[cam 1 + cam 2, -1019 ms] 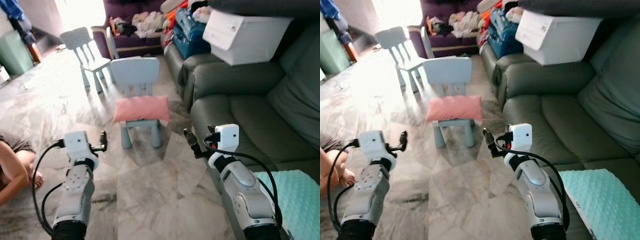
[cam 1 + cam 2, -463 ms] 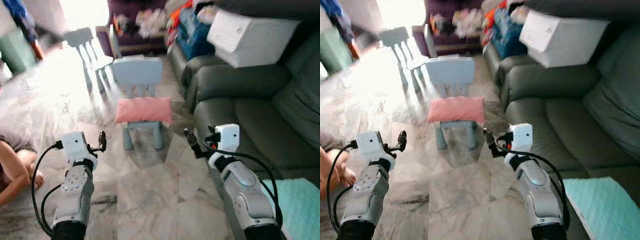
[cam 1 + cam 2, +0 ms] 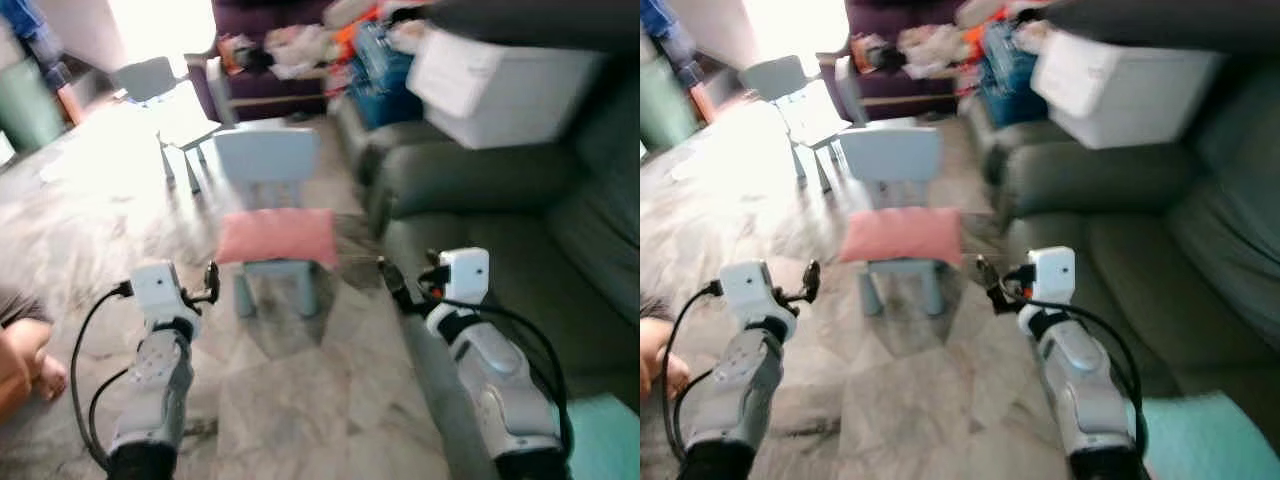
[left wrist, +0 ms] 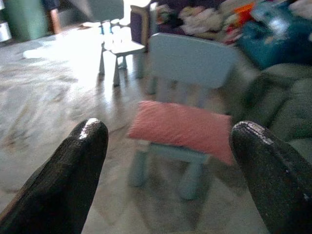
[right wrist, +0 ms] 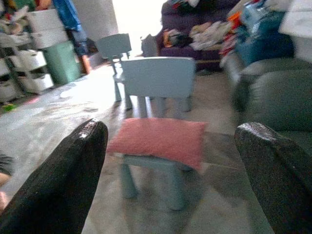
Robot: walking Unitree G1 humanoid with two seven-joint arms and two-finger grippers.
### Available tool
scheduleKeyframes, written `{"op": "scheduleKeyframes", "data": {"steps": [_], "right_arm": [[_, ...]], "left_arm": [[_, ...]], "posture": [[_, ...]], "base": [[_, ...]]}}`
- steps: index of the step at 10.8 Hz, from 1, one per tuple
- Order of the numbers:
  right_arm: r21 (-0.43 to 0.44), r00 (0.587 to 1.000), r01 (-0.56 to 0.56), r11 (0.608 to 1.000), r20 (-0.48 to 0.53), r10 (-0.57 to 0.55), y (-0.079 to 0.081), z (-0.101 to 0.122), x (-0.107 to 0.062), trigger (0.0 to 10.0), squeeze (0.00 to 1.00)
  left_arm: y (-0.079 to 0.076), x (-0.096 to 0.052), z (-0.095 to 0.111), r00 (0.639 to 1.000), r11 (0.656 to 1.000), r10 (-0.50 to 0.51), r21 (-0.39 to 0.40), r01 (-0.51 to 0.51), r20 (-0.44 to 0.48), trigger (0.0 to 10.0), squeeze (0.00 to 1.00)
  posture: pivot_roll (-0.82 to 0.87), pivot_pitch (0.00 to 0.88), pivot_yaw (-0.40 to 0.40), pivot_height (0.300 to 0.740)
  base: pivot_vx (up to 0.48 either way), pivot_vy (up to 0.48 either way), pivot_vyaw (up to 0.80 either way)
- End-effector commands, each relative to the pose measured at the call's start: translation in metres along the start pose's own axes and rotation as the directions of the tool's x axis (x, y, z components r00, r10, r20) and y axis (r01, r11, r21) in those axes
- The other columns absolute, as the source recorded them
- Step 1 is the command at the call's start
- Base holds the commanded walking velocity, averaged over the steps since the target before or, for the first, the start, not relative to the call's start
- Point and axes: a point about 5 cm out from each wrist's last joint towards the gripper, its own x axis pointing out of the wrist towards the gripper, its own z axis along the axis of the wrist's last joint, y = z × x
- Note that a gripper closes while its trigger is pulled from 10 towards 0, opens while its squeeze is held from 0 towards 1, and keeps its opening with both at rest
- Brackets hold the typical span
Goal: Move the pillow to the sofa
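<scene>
Motion blur softens the white box (image 3: 497,84) on the sofa (image 3: 520,200); a person's arm (image 3: 22,365) is cut off.

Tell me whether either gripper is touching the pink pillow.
Apart. Left eye view shows floor between the pillow on the chair and both the left gripper and right gripper.

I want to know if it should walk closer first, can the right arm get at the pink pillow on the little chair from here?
Probably not yet. The right end effector is open and aimed at the pink pillow, with bare floor between, but the pillow on the blue chair lies well ahead of its fingertips. Stepping closer looks necessary.
</scene>
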Motion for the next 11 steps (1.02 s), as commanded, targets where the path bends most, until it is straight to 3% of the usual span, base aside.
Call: {"op": "scheduleKeyframes", "data": {"steps": [1,3,5,9,11], "right_arm": [[-0.010,1.000,-0.015,1.000,0.011,0.016,0.0019,0.0036,0.0008,10.0,0.00],[-0.009,1.000,-0.016,1.000,0.011,0.016,0.0017,0.0036,0.0012,10.0,0.00],[-0.009,1.000,-0.016,1.000,0.011,0.016,0.0020,0.0034,0.0013,10.0,0.00],[-0.009,1.000,-0.012,1.000,0.012,0.013,0.0009,0.0035,0.0012,10.0,0.00],[-0.010,1.000,-0.011,1.000,0.015,0.011,0.0007,0.0043,0.0015,10.0,0.00]], "left_arm": [[-0.0001,0.0020,0.0046,1.000,1.000,-0.001,-0.010,0.001,0.010,10.0,0.00],[-0.0002,0.0015,0.0038,1.000,1.000,0.000,-0.012,0.000,0.007,10.0,0.00],[0.0006,0.0013,0.0027,1.000,1.000,0.004,-0.021,-0.004,0.002,10.0,0.00],[-0.0002,0.0012,0.0018,1.000,1.000,-0.002,-0.017,0.002,-0.006,10.0,0.00],[0.0002,0.0012,0.0020,1.000,1.000,-0.008,-0.001,0.008,-0.002,10.0,0.00]], "posture": [[-0.10,0.001,0.065,0.740],[-0.09,0.002,0.065,0.740],[-0.10,0.003,0.066,0.740],[-0.10,0.005,0.066,0.740],[-0.10,0.004,0.066,0.740]], "base": [[0.390,0.000,0.00],[0.386,0.000,0.00],[0.287,0.384,0.00],[0.000,0.420,0.00],[0.308,0.367,0.00]]}}
